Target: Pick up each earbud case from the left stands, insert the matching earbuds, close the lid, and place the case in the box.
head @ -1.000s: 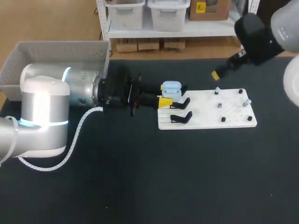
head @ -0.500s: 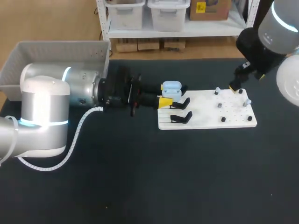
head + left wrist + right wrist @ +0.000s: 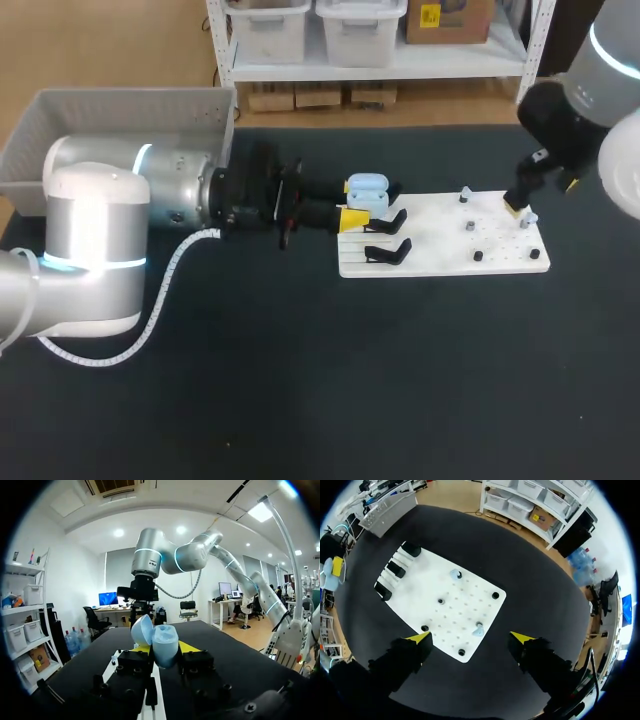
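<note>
the left tool (image 3: 165, 650) is clamping the light blue earbud case (image 3: 367, 188), lid open, over the black stands (image 3: 388, 250) at the white board's (image 3: 440, 250) left end. the right tool (image 3: 471, 638) is hanging wide open above an earbud (image 3: 478, 630) near the board's right edge, with dark worktop (image 3: 400, 380) stretching beyond it. the right tool has been coming down from the worktop's far edge, while the left is staying put.

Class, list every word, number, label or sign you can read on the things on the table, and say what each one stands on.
On the blue earbud case: no print shows.
On the white board: no text shows.
On the grey box: no text shows.
Nothing on the table can be read.
</note>
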Controlling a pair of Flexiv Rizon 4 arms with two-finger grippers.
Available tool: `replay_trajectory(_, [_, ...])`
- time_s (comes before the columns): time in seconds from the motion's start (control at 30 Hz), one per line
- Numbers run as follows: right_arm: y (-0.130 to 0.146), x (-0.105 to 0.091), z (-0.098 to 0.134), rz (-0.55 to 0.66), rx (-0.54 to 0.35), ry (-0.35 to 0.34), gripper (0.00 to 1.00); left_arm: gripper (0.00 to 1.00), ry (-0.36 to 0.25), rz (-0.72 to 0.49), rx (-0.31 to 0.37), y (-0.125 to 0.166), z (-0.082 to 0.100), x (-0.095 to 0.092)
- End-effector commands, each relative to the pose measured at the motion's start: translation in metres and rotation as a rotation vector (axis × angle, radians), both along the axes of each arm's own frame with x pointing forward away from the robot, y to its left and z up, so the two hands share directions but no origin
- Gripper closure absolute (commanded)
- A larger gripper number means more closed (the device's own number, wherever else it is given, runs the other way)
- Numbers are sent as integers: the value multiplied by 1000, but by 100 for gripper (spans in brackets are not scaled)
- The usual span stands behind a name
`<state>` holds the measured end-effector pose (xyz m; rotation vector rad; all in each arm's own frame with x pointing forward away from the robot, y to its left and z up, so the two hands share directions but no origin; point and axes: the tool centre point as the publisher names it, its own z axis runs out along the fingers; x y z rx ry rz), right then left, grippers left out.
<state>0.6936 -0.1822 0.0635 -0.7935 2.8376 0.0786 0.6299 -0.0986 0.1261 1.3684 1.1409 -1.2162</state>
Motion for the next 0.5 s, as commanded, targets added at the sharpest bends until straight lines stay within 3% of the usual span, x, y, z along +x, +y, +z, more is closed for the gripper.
replay_trajectory(0.03, [-1,8,-5,28,-1,29,15,100,-3,4,-3,0,-1,-1])
replay_trajectory(0.17, [2,7,-9,59,-11,35,40,100,-3,4,-3,0,-1,-1])
replay_trajectory(0.5, [-3,5,-25,78,-23,48,49,100,-3,4,-3,0,-1,-1])
